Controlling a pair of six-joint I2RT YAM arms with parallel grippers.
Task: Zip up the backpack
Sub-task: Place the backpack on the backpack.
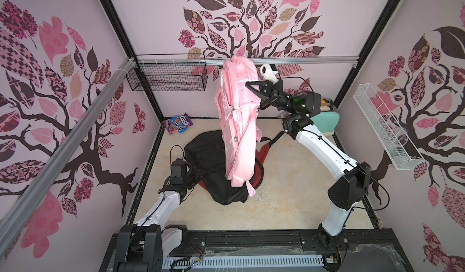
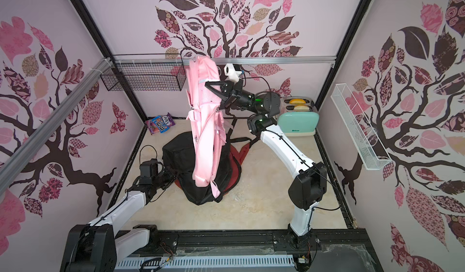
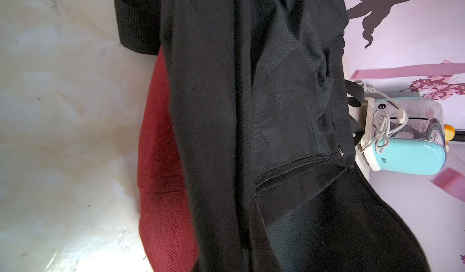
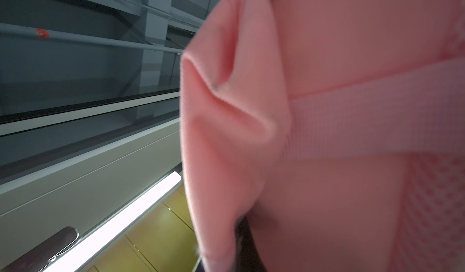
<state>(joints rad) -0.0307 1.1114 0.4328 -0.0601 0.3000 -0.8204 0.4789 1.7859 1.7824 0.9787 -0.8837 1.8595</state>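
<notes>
A pink backpack hangs upright in the air above the table. My right gripper is shut on its upper side, and pink fabric fills the right wrist view. Beneath it a black backpack with a red back panel lies on the table. My left gripper is low at this bag's left edge, shut on its black fabric, which hides the jaws. A pocket zipper on the black bag shows in the left wrist view.
A candy bag lies at the back left corner. A mint toaster stands at the back right. A black wire basket hangs on the back rail and a white wire basket on the right wall.
</notes>
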